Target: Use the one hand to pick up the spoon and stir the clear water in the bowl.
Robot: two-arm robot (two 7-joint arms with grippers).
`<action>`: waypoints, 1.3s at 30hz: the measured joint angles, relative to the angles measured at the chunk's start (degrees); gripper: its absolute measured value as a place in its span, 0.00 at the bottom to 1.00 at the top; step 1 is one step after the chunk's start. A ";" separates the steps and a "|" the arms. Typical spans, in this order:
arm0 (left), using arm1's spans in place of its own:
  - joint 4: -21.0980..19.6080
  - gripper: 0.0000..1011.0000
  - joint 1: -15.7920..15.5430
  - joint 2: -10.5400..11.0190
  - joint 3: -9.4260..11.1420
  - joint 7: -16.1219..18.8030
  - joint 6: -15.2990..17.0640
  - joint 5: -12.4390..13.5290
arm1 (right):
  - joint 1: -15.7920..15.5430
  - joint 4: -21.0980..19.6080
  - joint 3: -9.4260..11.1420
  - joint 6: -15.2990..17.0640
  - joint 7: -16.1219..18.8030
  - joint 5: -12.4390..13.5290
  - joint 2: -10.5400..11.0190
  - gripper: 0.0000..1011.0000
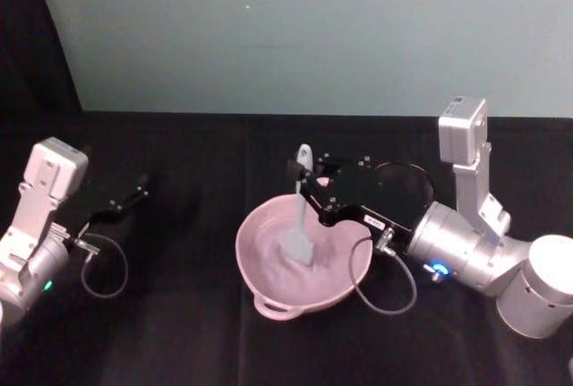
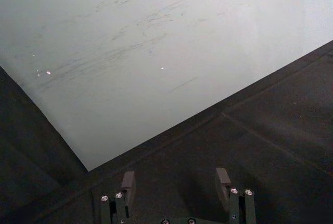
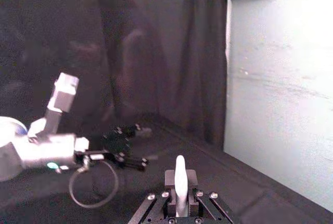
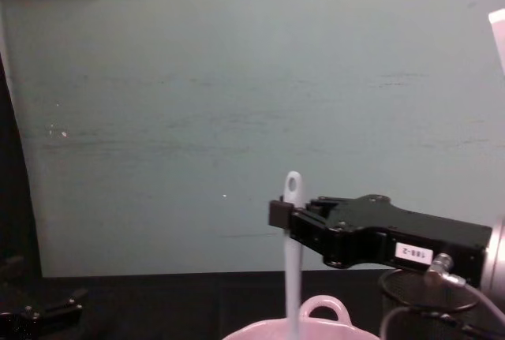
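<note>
Nearest the robot, the pale pink bowl (image 1: 246, 265) sat mid-tabletop (image 1: 179, 341), its loop handle at six o'clock. The spoon (image 1: 298, 225) stood nearly upright in it, paddle head low near the bowl's middle. The right pincer (image 1: 304, 184), reaching in from four o'clock, was clamped on the handle just below its holed end. Stirring well would probably call for small, slow circles inside the rim, handle upright, so the paddle neither dragged the wall nor nudged the bowl. The wrist should also avoid the mesh cup (image 1: 403, 169) just behind at two o'clock. The left pincer (image 1: 134, 191) was parked at nine o'clock, fingers apart.
</note>
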 joint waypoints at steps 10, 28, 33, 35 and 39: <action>0.00 0.99 0.00 0.00 0.00 0.00 0.00 0.00 | 1.16 4.13 -0.20 -1.20 3.04 5.74 -3.87 0.12; 0.00 0.99 0.00 0.00 0.00 0.00 0.00 0.00 | 5.49 12.34 2.03 -2.23 0.17 5.98 -4.63 0.12; 0.00 0.99 0.00 0.00 0.00 0.00 0.00 0.00 | 4.05 10.22 3.68 -2.32 -1.23 5.24 -2.99 0.12; 0.00 0.99 0.00 0.00 0.00 0.00 0.00 0.00 | 3.28 9.21 4.24 -2.28 -1.47 5.01 -2.37 0.12; 0.00 0.99 0.00 0.00 0.00 0.00 0.00 0.00 | 2.12 7.59 4.64 -1.88 -1.69 4.59 -1.51 0.12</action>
